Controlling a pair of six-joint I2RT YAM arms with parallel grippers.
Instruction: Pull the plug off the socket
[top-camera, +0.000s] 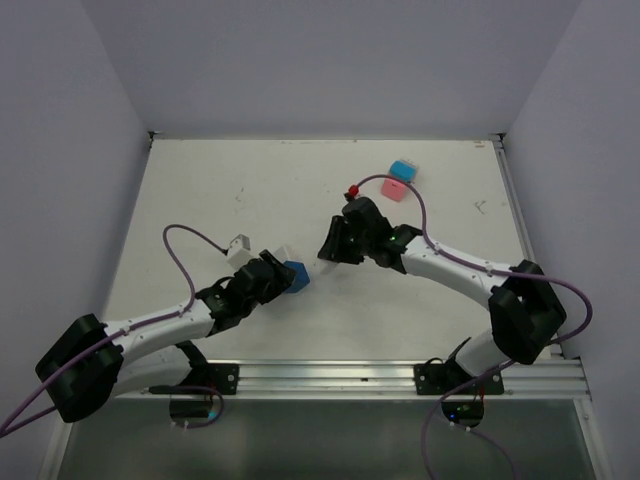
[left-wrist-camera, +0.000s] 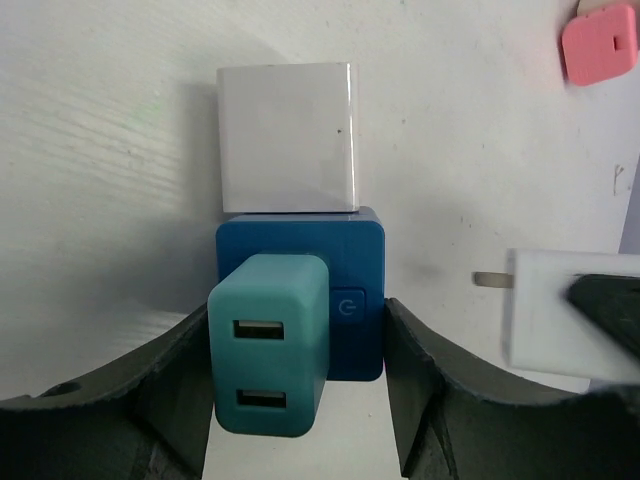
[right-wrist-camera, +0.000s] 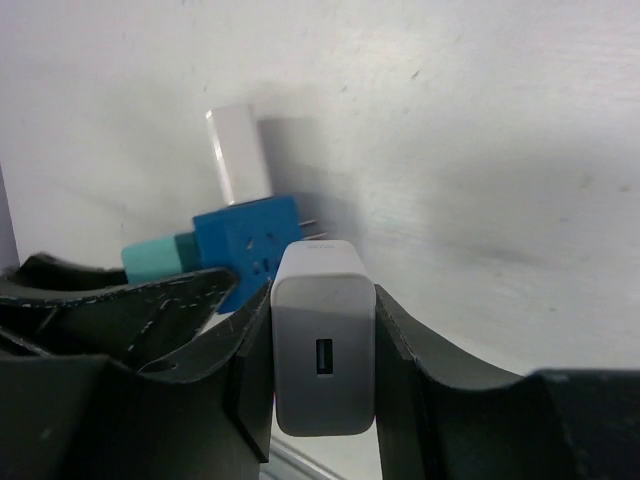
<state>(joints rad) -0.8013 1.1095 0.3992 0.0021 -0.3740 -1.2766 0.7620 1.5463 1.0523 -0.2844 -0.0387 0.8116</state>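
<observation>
A blue socket cube (left-wrist-camera: 352, 250) sits between my left gripper's (left-wrist-camera: 297, 335) fingers, which are shut on it. A teal USB plug (left-wrist-camera: 268, 345) is plugged into its near face and a white plug (left-wrist-camera: 288, 137) sits on its far side. My right gripper (right-wrist-camera: 322, 300) is shut on a white USB plug (right-wrist-camera: 322, 350). In the left wrist view that plug (left-wrist-camera: 545, 310) hangs to the right of the cube with its bare prong (left-wrist-camera: 490, 280) apart from it. In the top view the cube (top-camera: 294, 276) and my right gripper (top-camera: 328, 255) are close together at mid-table.
A pink block (top-camera: 396, 188) and a light blue block (top-camera: 404, 169) lie at the back right. A small grey-white box (top-camera: 238, 247) is the camera mounted on my left gripper. Purple cables loop over both arms. A metal rail (top-camera: 330, 375) runs along the near edge.
</observation>
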